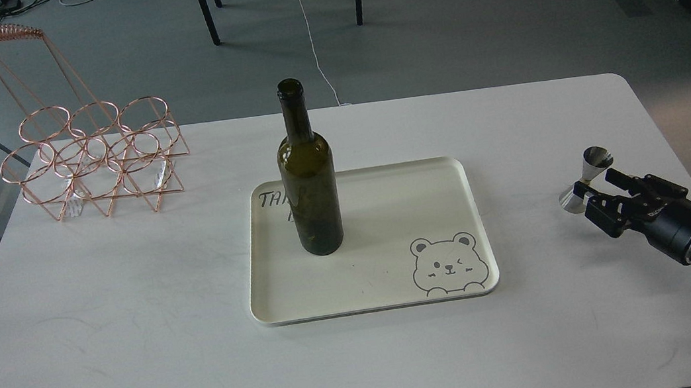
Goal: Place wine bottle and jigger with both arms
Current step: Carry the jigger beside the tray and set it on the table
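Item one: the wine bottle (309,179), dark olive-green, unlabelled, standing upright on the left part of our cream tray (392,294), in front of some handwritten lettering near the tray's far left corner. A cartoon bear (446,264) is printed at the tray's near right corner.

Item two: the jigger (586,179), a steel double cone, standing upright on the white table (103,333), well to the right of the tray.

Item three: our right gripper (592,188), reaching in from the right edge, its two black fingers set on either side of the jigger's waist; we cannot tell whether they press on it or merely flank it.

Item four: our left arm, outside the view.

Item five: a copper wire bottle rack (94,160), six rings and a tall handle, at the table's far left corner.
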Robot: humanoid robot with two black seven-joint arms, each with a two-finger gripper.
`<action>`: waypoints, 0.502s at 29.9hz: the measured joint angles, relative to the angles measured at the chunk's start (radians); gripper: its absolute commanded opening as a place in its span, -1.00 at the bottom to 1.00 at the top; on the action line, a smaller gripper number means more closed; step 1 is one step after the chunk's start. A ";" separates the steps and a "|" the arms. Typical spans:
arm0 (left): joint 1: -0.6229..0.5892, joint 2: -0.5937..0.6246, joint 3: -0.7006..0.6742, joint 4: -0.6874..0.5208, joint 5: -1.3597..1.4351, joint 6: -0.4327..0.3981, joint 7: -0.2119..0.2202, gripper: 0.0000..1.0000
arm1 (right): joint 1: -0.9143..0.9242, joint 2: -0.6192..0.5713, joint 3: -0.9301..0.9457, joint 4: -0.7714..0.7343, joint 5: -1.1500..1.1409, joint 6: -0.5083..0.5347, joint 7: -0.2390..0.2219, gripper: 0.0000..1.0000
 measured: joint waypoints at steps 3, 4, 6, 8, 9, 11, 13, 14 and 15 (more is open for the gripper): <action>0.000 0.002 0.000 0.000 0.000 0.000 0.000 0.96 | -0.030 -0.068 0.001 0.081 0.000 0.000 0.000 0.43; 0.000 0.003 0.000 0.000 0.000 0.000 0.000 0.96 | -0.038 -0.091 0.001 0.104 0.000 0.000 0.000 0.43; 0.000 0.004 0.000 0.000 0.000 0.000 0.000 0.96 | -0.056 -0.143 0.003 0.151 0.001 0.000 0.000 0.45; 0.002 0.004 0.001 0.000 0.000 0.000 0.000 0.96 | -0.070 -0.192 0.009 0.198 0.011 0.000 0.000 0.53; 0.002 0.004 0.002 0.000 0.000 0.000 0.001 0.96 | -0.074 -0.222 0.014 0.227 0.022 0.000 0.000 0.57; 0.003 0.004 0.003 0.000 0.001 0.000 0.006 0.96 | -0.076 -0.276 0.021 0.287 0.053 0.000 0.000 0.75; 0.005 0.004 0.004 0.001 0.004 0.000 0.008 0.96 | -0.072 -0.325 0.029 0.350 0.100 0.000 0.000 0.82; 0.005 0.003 0.004 0.001 0.007 0.000 0.008 0.96 | -0.067 -0.343 0.035 0.373 0.123 0.000 0.000 0.85; 0.005 0.003 0.004 0.002 0.009 0.000 0.008 0.96 | -0.058 -0.363 0.043 0.395 0.152 0.000 0.000 0.87</action>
